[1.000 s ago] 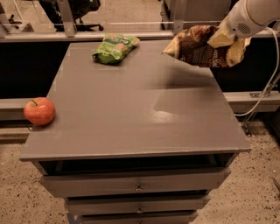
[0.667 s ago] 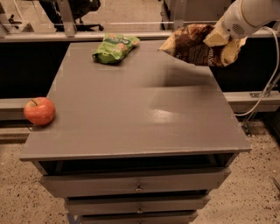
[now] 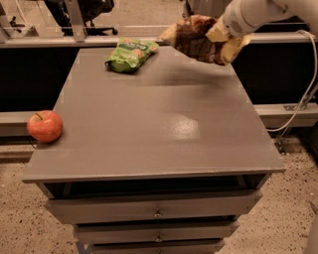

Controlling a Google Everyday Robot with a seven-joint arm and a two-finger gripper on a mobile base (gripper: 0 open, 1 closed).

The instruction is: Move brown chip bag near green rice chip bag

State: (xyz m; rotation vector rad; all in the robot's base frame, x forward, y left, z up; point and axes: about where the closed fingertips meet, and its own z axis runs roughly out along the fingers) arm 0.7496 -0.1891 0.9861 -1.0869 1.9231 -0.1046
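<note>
Above the far right corner of the table [image 3: 164, 134], one brown chip bag [image 3: 196, 42] hangs clear of the surface, casting a soft shadow on the top below it. Its long axis runs roughly left to right, sloping slightly down toward the right; the pale yellow left end points toward the green rice chip bag [image 3: 131, 53]. Lettering on the brown bag cannot be read. The gripper [image 3: 226, 35], at the end of a white arm [image 3: 253, 12] entering from the upper right, sits at the bag's right end, with its jaws clamped on the brown chip bag there. One green rice chip bag lies flat near the table's far edge, left of the brown bag and apart from it, its long axis running from near left to far right; its print is illegible. One red apple [image 3: 44, 125] rests at the left edge, well apart from both bags. Three drawer fronts [image 3: 154, 208] show below the top.
</note>
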